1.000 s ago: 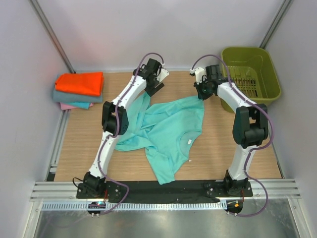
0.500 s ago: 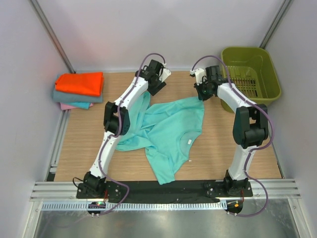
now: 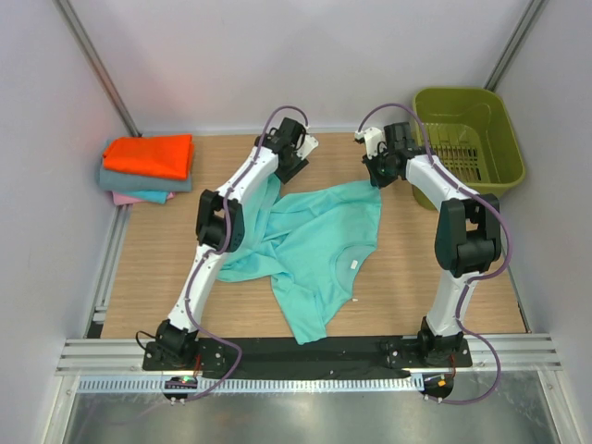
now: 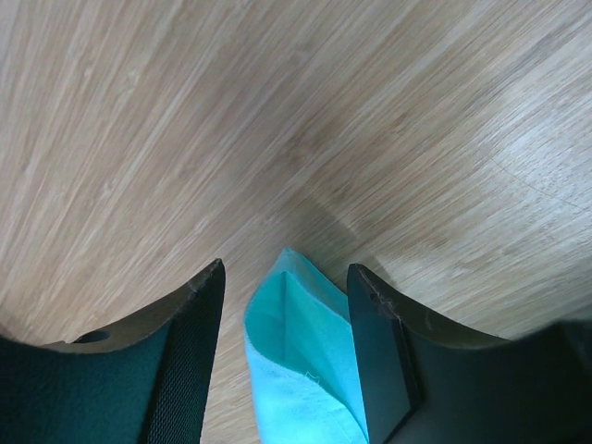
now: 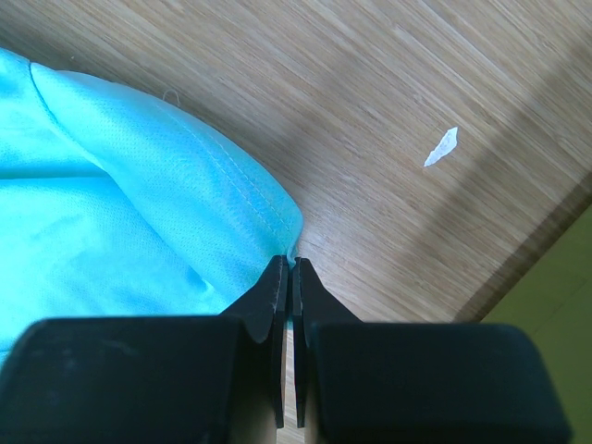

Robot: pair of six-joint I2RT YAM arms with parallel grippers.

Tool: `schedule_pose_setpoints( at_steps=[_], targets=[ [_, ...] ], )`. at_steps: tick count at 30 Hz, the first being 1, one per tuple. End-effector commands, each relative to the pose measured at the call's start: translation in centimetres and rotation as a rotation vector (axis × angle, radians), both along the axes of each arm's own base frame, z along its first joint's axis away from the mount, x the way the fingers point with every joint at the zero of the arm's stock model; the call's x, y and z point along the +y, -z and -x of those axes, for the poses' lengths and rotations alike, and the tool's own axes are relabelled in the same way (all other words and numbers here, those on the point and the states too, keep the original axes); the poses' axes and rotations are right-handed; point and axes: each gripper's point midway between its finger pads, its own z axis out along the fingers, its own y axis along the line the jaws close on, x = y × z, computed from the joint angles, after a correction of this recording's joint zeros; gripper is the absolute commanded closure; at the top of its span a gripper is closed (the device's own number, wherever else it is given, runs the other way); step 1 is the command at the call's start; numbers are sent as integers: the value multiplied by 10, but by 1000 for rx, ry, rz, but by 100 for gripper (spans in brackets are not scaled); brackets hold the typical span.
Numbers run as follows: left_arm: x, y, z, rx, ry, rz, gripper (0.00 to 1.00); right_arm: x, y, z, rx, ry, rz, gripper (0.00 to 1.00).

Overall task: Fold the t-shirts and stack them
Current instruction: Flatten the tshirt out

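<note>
**Both tools at the far edge of the mint-green t-shirt**

Seen from above, the mint-green t-shirt (image 3: pixel 319 236) lay rumpled and unfolded mid-surface (image 3: pixel 157 268), its white neck label (image 3: pixel 354 265) facing up. The left tool (image 3: pixel 290 163) and right tool (image 3: pixel 377 172) sat at the garment's two far corners, but from that height their fingers could not be made out.

The wrist cameras settled it. The left tool (image 4: pixel 287 266) was released, fingers spread wide, with a folded tip of the t-shirt (image 4: pixel 296 370) lying between them. The right tool (image 5: pixel 289 264) was clenched on the very corner of the hem (image 5: pixel 92 203). That view alone showed a small white scrap (image 5: pixel 441 148) on the wood just beyond the shirt.

Part of the shirt's left side was hidden under the left arm.

Five shirts in all: the mint one, plus a stack well to its left of orange (image 3: pixel 148 154) over grey-teal (image 3: pixel 139 180) over bright blue and pink (image 3: pixel 129 197). One olive basket (image 3: pixel 499 120) stood beyond the shirt's right corner.
</note>
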Motion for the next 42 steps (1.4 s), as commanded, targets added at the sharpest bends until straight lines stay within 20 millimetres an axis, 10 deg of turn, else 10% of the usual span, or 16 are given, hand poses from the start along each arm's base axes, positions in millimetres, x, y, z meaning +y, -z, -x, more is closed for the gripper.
schedule_pose_setpoints(
  at_steps=[1,18,22,26,33,42],
  targets=[
    [4,6,3,23,-8,-5,44,2,-30,-8,-91,-1,-6,99],
    [5,-19,-11,-38,-49,68,73,3,-27,-9,-85,0,-11,99],
    [-4,-62,-20,-115,-51,152,82,3,-29,-10,-90,1,-9,99],
    [-9,-156,-20,-262,-33,281,87,-11,-45,-16,-134,63,23,99],
    [65,-311,15,-470,-126,448,92,-52,-137,-39,-286,205,-41,99],
    [152,-362,72,-502,-188,486,92,-86,-270,-38,-482,352,-193,99]
  ],
)
